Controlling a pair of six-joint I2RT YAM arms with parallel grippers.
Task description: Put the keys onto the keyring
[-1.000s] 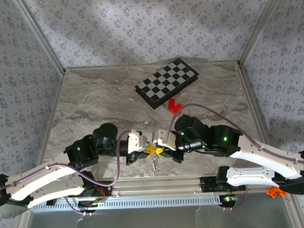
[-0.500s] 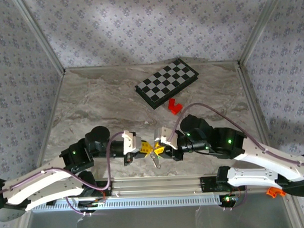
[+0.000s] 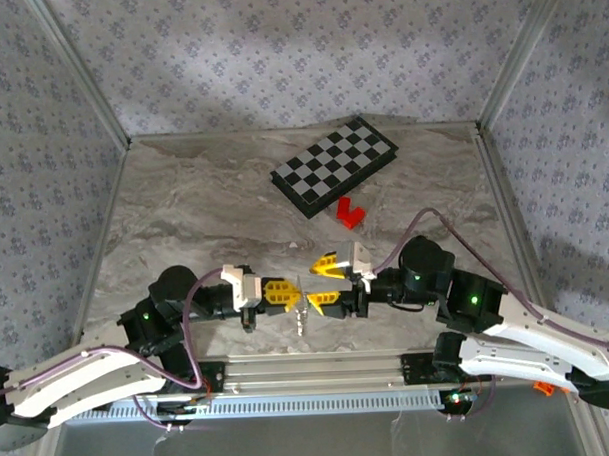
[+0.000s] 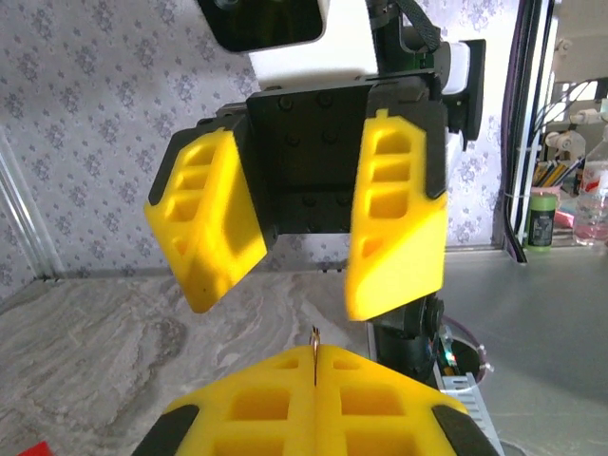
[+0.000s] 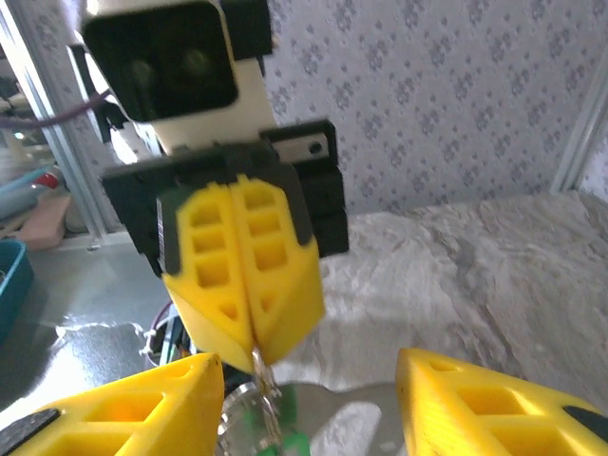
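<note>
Viewing from the top camera: the left claw (image 3: 284,292) has its fingers pressed together, and a thin silvery piece (image 3: 303,316) hangs from its tip toward the near edge of the bench (image 3: 184,212). At this size I cannot tell key from keyring. The right claw (image 3: 325,284) faces it tip to tip, fingers spread. The piece lies just beside both claws, in the gap between them.

Left wrist: the left claw (image 4: 314,366) pinches a fine metal sliver, taken to be the keyring (image 4: 314,340), which stands upright in the seam of the pads. The right claw (image 4: 299,237) sits directly opposite, its 2 fingers wide apart, and the sliver lines up with the gap between them.

Right wrist: the right claw (image 5: 309,370) is spread. The left claw (image 5: 255,328) points down at it, shut on the keyring (image 5: 260,372). The key (image 5: 283,445), green-headed, dangles below at the frame's lower edge.

Judgement: the long axis hangs near vertical. The left claw holds, so the right claw is the free 1. The load sits low in its open span, and its closing line would cross that axis.
</note>
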